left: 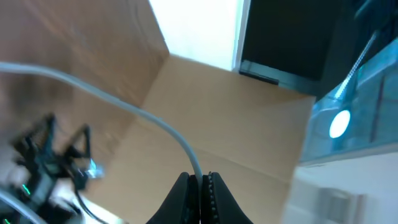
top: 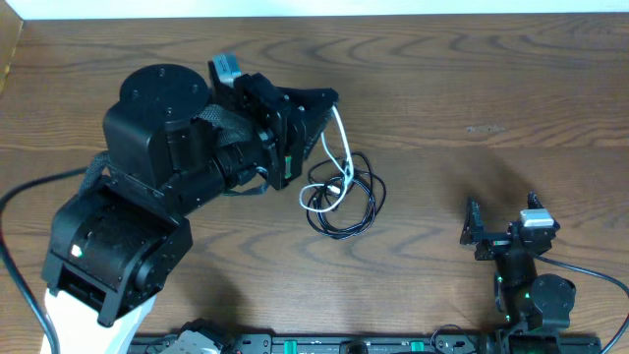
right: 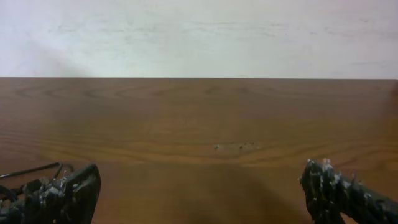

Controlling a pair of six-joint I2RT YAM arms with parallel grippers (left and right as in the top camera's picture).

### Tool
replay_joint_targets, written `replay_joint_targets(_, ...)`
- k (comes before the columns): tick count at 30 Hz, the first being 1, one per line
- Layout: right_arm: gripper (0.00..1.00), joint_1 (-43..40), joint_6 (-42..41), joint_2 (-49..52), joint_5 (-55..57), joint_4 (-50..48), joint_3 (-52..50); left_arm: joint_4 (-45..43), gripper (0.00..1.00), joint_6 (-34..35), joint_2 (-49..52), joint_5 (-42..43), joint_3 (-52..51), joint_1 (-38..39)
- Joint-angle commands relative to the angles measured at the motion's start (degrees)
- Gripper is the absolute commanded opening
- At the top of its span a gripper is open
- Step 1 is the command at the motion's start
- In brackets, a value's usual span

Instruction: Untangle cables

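Observation:
A white cable (top: 341, 147) runs from my left gripper (top: 329, 101) down into a tangle of black cables (top: 352, 206) coiled on the wooden table at the centre. My left gripper is shut on the white cable and holds its upper part off the table. In the left wrist view the white cable (left: 143, 112) arcs up from the closed fingertips (left: 200, 182). My right gripper (top: 501, 234) sits open and empty at the lower right, well apart from the cables. Its fingers (right: 199, 186) frame bare wood in the right wrist view.
The wooden table (top: 472, 88) stretches wide behind and to the right of the tangle. The left arm's bulky body (top: 147, 187) covers the left middle. A thick black cord (top: 20, 197) trails at the far left edge. A rail (top: 324, 344) runs along the front.

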State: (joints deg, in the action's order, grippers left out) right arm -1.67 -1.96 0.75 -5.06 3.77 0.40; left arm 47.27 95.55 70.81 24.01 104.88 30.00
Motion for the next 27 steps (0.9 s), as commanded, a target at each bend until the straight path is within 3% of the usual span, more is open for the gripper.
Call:
replay_joint_targets(1, 0.99, 0.3, -0.1, 0.0, 0.4, 0.3, -0.1, -0.9, 0.08, 7.9, 0.3, 4.7, 0.9, 0.1)
replay_joint_targets(7, 0.99, 0.3, -0.1, 0.0, 0.4, 0.3, -0.1, 1.8, 0.07, 2.6, 3.4, 5.2, 0.8, 3.6)
replay_joint_targets(10, 0.99, 0.3, -0.1, 0.0, 0.4, 0.3, -0.1, 3.0, 0.08, 3.1, 5.4, 10.1, 0.8, 4.7)
replay_joint_targets(18, 0.99, 0.3, -0.1, 0.0, 0.4, 0.3, -0.1, -11.3, 0.08, 9.3, 7.7, 24.9, 0.8, 6.1)
replay_joint_targets(23, 0.99, 0.3, -0.1, 0.0, 0.4, 0.3, -0.1, -19.2, 0.07, 14.5, 5.9, 25.1, 0.9, 6.0)
replay_joint_targets(27, 0.99, 0.3, -0.1, 0.0, 0.4, 0.3, -0.1, -20.0, 0.07, 10.3, 5.0, 19.8, 0.8, 4.7)
